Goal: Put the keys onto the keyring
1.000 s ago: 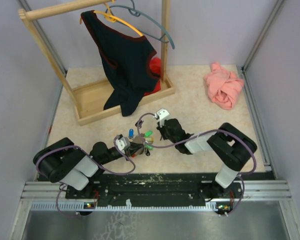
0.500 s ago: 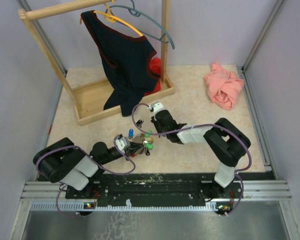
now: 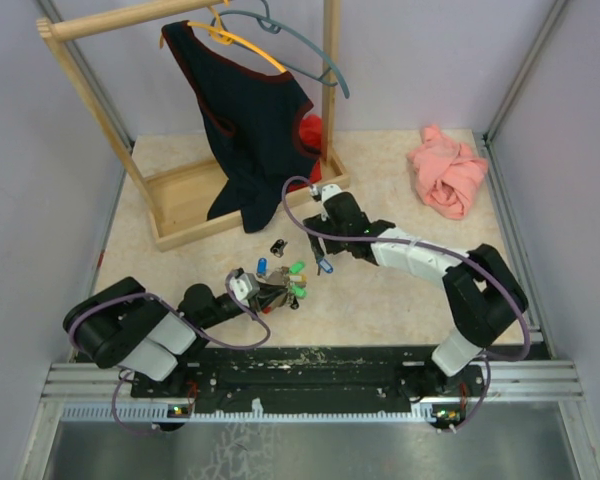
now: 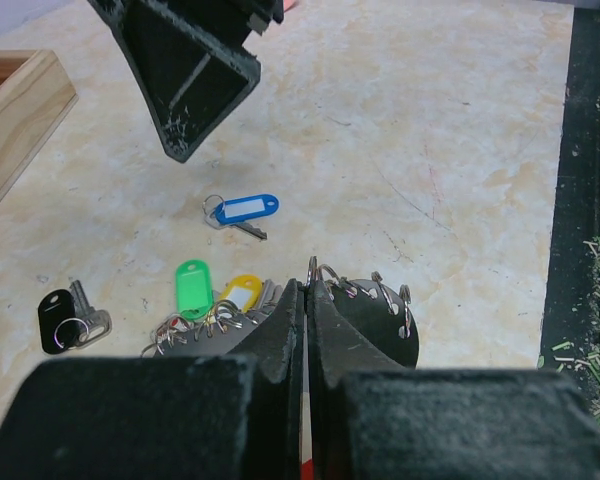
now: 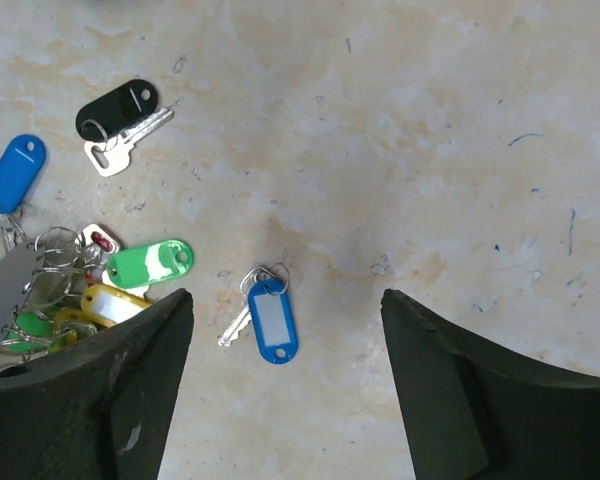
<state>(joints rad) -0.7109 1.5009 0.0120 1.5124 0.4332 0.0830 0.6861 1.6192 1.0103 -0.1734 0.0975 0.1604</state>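
At the near edge, a scuffed black rail [image 3: 310, 365] borders the table [image 3: 410, 300], whose top is pale, mottled and stone-patterned. Just past the rail, the left gripper [image 4: 304, 295] lies low with its dark, rough fingers pinched together on the bunch of keys [image 4: 365, 300], a cluster of thin wire rings and silvery metal. A glossy green tag [image 4: 192, 280] and a yellow tag [image 4: 242, 292] fan out from its right side.

Just beyond the bunch, a blue-tagged key [image 5: 271, 322] lies flat and apart from it, with bare tabletop all around. The right gripper [image 5: 283, 300] hangs over this key, its fingers spread wide to either side and holding nothing. A black-tagged key [image 5: 117, 110] lies alone beyond and to the left of the bunch, its oval tag smooth and its blade silvery.

To the right of the bunch the tabletop runs open to the side wall. Far beyond the bunch stands a wooden rack [image 3: 195, 195] with a shallow tray base and a dark top [image 3: 250, 120] hanging from it. Far beyond and to the right, a crumpled pink cloth [image 3: 447, 172] lies in the corner.
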